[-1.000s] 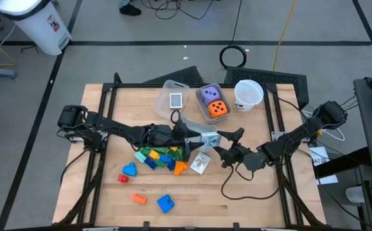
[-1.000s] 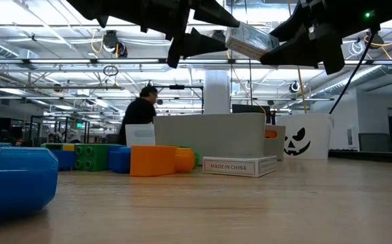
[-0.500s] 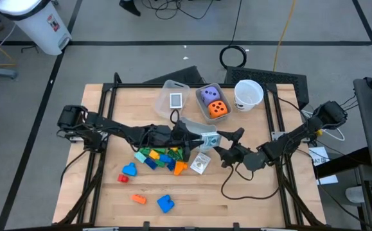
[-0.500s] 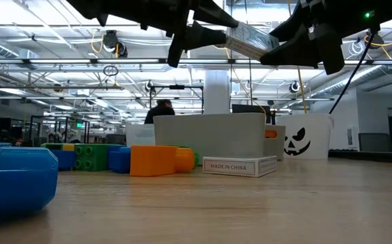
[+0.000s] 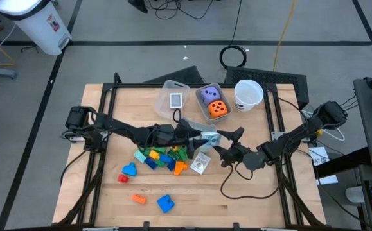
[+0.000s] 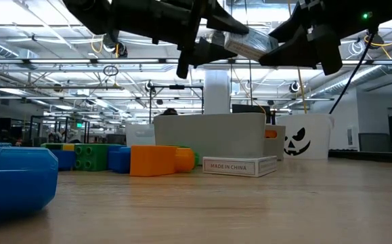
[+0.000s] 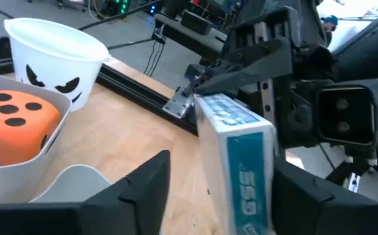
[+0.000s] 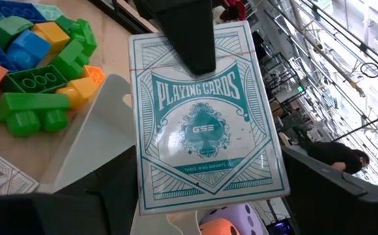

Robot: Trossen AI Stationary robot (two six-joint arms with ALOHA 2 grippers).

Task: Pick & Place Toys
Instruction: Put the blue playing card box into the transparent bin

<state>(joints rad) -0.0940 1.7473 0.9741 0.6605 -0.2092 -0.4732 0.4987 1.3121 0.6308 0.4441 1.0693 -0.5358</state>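
Card deck (image 8: 205, 117) btwn both claws.

Teal card deck (image 8: 205, 114) held aloft; block pile (image 5: 162, 157) on table.

White jack-o'-lantern cup (image 5: 248, 94) at the table's (image 5: 250, 199) far edge, clear bins (image 5: 212, 102) beside it — white trash can (image 5: 36, 22) on the floor.

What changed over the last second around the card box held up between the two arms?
The left arm's base link shifted toward the table's centre, and the left gripper edged closer along the teal-and-white playing card box. The right gripper stayed clamped on that box. The block pile and the dice bin did not move.
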